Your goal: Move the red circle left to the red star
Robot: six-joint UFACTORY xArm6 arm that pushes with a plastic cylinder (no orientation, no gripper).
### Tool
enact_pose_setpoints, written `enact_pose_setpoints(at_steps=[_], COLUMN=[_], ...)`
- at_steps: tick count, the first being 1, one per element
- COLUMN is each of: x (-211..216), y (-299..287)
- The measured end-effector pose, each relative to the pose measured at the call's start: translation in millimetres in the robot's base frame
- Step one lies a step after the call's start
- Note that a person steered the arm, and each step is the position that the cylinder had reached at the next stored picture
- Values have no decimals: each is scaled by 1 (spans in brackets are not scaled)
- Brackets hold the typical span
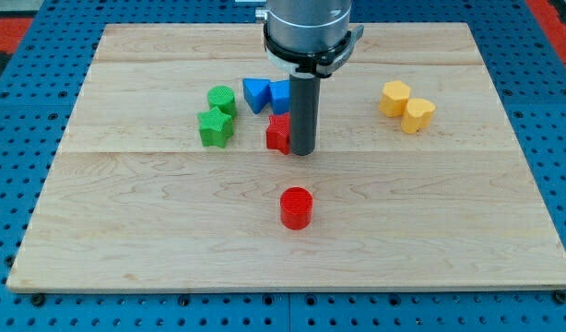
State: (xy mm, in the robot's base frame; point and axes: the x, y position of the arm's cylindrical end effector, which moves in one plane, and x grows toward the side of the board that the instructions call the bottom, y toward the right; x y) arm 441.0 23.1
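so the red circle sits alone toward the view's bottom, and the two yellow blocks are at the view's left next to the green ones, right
Not quite. The red circle does sit alone toward the view's bottom, but the two yellow blocks are at the view's right, far from the green blocks, which are at the view's left. The camera view shows this.

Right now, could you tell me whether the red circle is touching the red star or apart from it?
Apart. The red circle sits alone toward the view's bottom, bare board between it and the red star, beside my tip.
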Motion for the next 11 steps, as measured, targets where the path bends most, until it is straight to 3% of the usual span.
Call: enact_pose_setpoints(at_steps=[1,2,3,5,6,8,11], x=[58,109,116,87,111,48,42], y=[71,77,42,-21,-24,-51,-104])
